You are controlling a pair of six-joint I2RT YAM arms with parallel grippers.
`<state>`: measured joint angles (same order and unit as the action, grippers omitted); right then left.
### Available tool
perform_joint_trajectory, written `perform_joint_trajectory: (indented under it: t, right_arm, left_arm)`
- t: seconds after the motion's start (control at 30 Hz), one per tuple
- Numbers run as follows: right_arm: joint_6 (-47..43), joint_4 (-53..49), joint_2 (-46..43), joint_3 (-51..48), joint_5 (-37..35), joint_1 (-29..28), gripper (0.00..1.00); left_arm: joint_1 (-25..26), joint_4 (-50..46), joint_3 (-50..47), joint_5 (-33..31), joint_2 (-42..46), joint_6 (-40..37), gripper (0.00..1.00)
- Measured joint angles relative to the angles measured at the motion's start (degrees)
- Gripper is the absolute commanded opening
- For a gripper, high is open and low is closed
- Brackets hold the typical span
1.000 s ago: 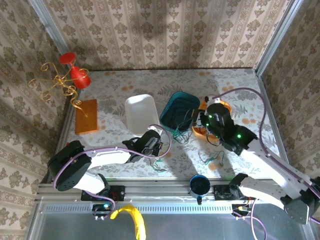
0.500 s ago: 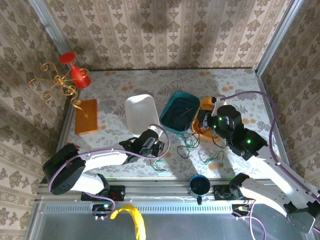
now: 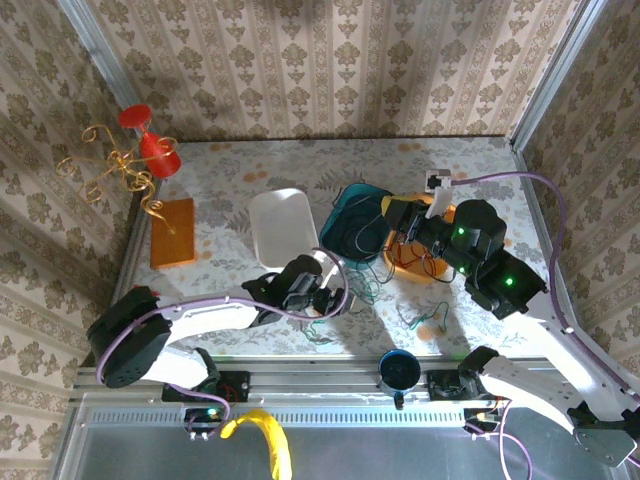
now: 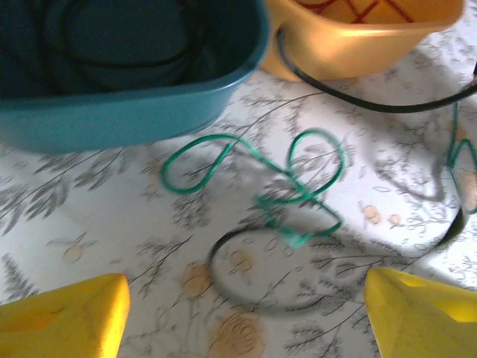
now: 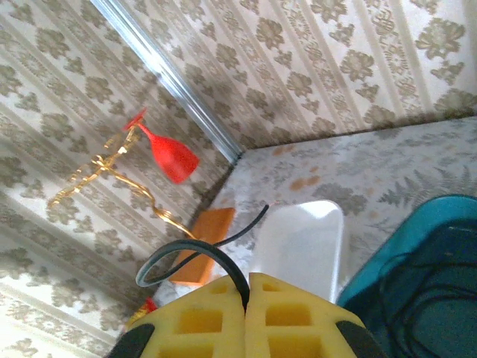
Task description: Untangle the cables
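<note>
Near teal bin rim (image 4: 134, 97), green cable (image 4: 277, 203) before wide left gripper (image 4: 246, 287); black cable (image 5: 195, 247) in clamped right gripper (image 5: 246, 287).

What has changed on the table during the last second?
The right gripper, shut on a black cable, lifted from the orange bowl and turned toward the teal bin. The open left gripper edged right. The white tray stayed put.

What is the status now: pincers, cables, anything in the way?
Left pincer open, over green cable on table. Right pincer shut on black cable. Teal bin and orange bowl close behind green cable.
</note>
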<state>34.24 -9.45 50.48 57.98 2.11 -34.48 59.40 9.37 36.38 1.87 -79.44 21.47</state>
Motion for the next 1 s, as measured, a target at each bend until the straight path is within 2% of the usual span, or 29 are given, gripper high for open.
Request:
perform_joint_trajectory:
  t: [0.17,0.2,0.37,0.5,0.57,0.73,1.0]
  right_arm:
    - [3.41,2.16,0.00,0.35,1.42,0.00,0.00]
    - [4.17,2.58,0.00,0.35,1.55,0.00,0.00]
    - [6.64,3.21,-0.37,0.35,1.44,0.00,0.00]
    - [6.97,3.19,-1.81,0.35,0.70,0.31,0.00]
    - [6.93,2.95,-2.78,0.61,-0.20,0.66,0.00]
    - [6.23,1.03,-4.55,2.73,-3.10,1.64,0.00]
    - [3.91,-3.89,-9.53,3.74,-13.68,2.71,0.00]
  left_arm:
    - [0.59,2.34,2.38,2.23,-3.23,-1.11,0.87]
    - [0.59,3.08,2.75,2.49,-4.02,-1.25,0.84]
    - [0.52,5.57,4.70,3.54,-8.35,-1.79,0.49]
    - [0.02,7.02,5.09,4.66,-10.95,-1.64,0.13]
    - [-0.63,7.30,5.09,5.22,-11.50,-0.94,0.00]
    - [-3.13,8.52,4.96,5.38,-11.65,1.11,0.00]
    - [-5.07,2.27,4.35,-1.77,-11.63,3.58,0.00]
